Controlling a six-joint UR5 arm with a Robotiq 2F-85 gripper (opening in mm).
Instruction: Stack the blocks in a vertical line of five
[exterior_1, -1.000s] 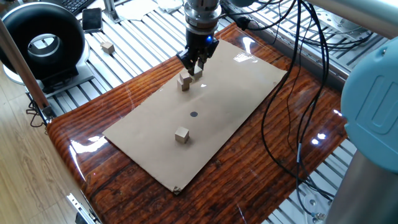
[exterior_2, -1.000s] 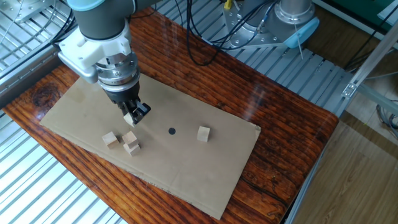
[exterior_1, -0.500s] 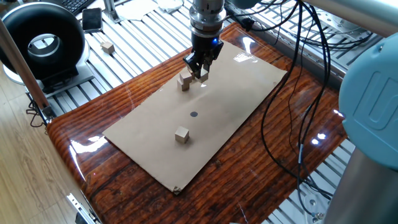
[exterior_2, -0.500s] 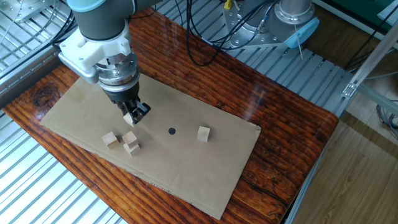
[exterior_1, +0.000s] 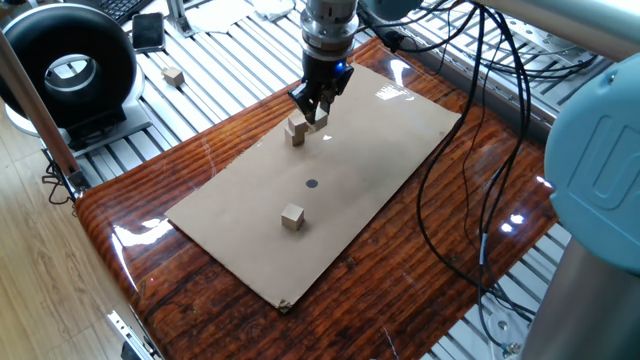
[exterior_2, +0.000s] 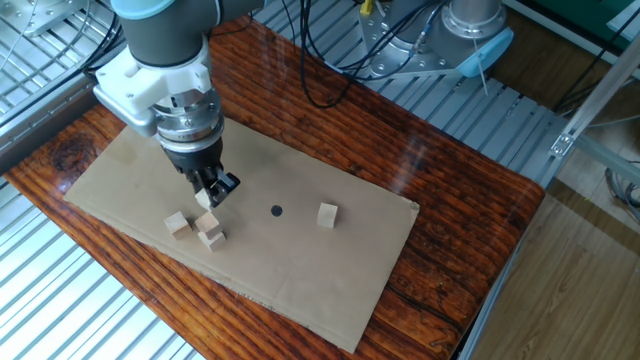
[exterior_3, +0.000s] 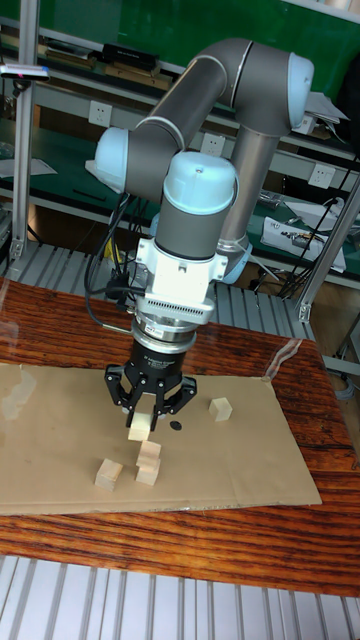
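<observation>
My gripper (exterior_3: 146, 408) is shut on one tan block (exterior_3: 142, 422) and holds it just above the cardboard sheet (exterior_2: 300, 260). The held block (exterior_2: 205, 198) hangs close beside and slightly above a two-high stack of blocks (exterior_2: 210, 229), without resting on it. The stack (exterior_3: 148, 462) stands right of a single block (exterior_3: 108, 474) lying on the sheet; that block (exterior_2: 178, 223) also shows in the other fixed view. Another block (exterior_2: 327, 214) sits alone past the black dot (exterior_2: 276, 211). In one fixed view the gripper (exterior_1: 312, 108) hides part of the group beside the stack (exterior_1: 296, 130).
The lone block (exterior_1: 291, 216) lies on the near half of the cardboard. One more small cube (exterior_1: 174, 75) rests off the table on the metal slats. A black ring-shaped device (exterior_1: 68, 70) stands at the left, and cables (exterior_1: 470, 150) hang over the right side.
The gripper, still shut on its block, has shifted a little toward the two-high stack. The blocks on the cardboard have not moved.
</observation>
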